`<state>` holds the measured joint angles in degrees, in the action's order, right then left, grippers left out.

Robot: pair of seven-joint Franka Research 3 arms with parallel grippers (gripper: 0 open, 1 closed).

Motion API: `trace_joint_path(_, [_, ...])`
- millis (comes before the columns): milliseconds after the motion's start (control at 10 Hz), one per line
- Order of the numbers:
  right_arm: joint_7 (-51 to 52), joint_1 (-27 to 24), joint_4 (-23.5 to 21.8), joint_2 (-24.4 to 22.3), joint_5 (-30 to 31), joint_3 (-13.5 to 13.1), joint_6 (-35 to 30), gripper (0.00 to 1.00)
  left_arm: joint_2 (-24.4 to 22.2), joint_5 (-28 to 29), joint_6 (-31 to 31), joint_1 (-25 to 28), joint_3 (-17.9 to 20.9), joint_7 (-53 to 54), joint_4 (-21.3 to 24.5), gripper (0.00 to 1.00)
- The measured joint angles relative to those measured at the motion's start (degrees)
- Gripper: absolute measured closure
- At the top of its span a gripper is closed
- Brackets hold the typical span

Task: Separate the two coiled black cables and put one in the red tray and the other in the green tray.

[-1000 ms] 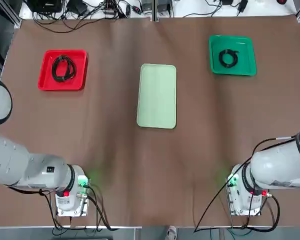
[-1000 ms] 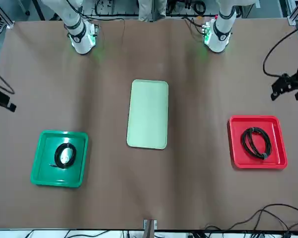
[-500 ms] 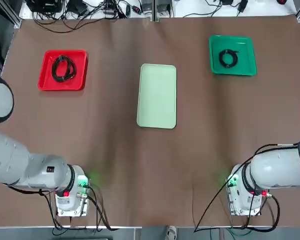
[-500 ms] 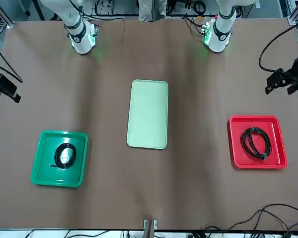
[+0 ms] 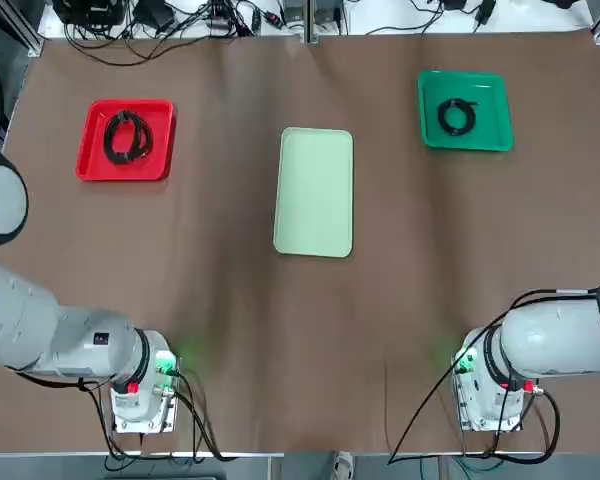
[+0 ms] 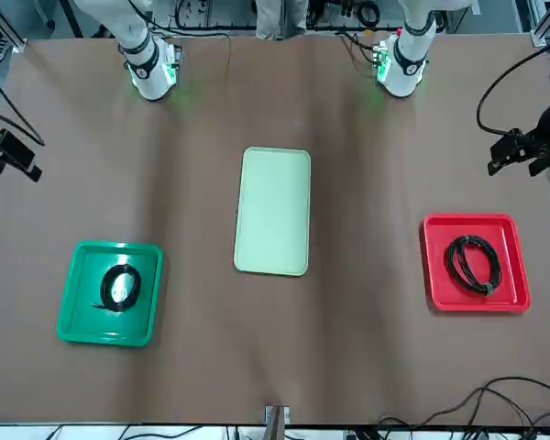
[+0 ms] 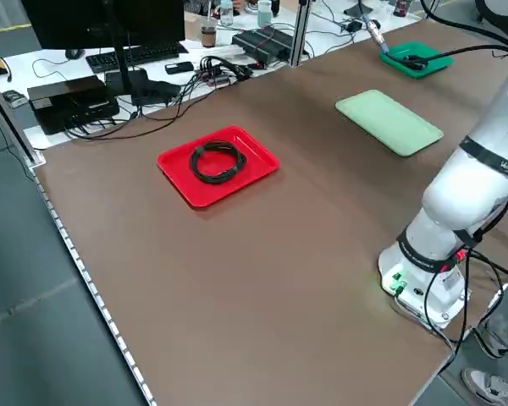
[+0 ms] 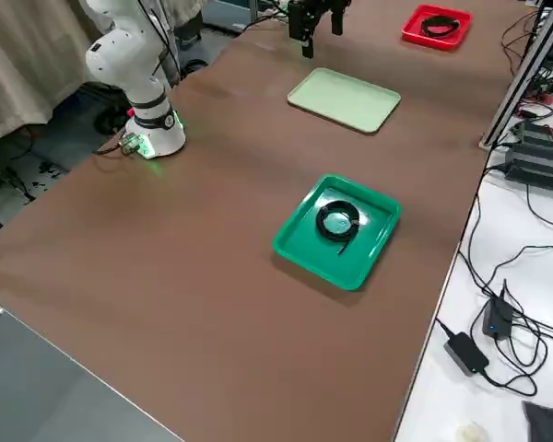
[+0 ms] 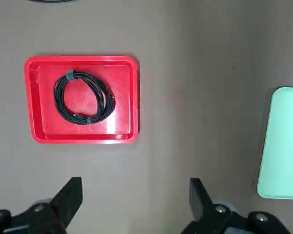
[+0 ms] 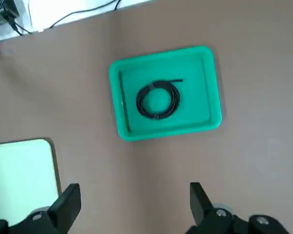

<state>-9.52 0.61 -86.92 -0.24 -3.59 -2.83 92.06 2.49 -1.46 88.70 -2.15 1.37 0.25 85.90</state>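
Note:
One coiled black cable lies inside the red tray at the far left. The other coiled black cable lies inside the green tray at the far right. My left gripper hovers open and empty above the table, on the near side of the red tray. Its wrist view looks down on that tray and its cable past the spread fingers. My right gripper hangs open and empty at the table's right edge, with the green tray and its cable below it.
A longer pale mint-green tray lies in the middle of the table with nothing in it. The arm bases stand at the near edge. Loose wiring and electronics sit beyond the far edge.
Both grippers have drawn back a little from the trays toward the robot's side, the right one more. The cables and trays have not moved.

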Motion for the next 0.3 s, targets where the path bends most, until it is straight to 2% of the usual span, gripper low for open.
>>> trace_joint_path(300, [0.0, 0.0, 0.0, 0.0, 0.0, 0.0, -0.2, 0.01, 0.0, 0.0, 0.0, 0.0, 0.0, 0.0, 0.0, 0.03])
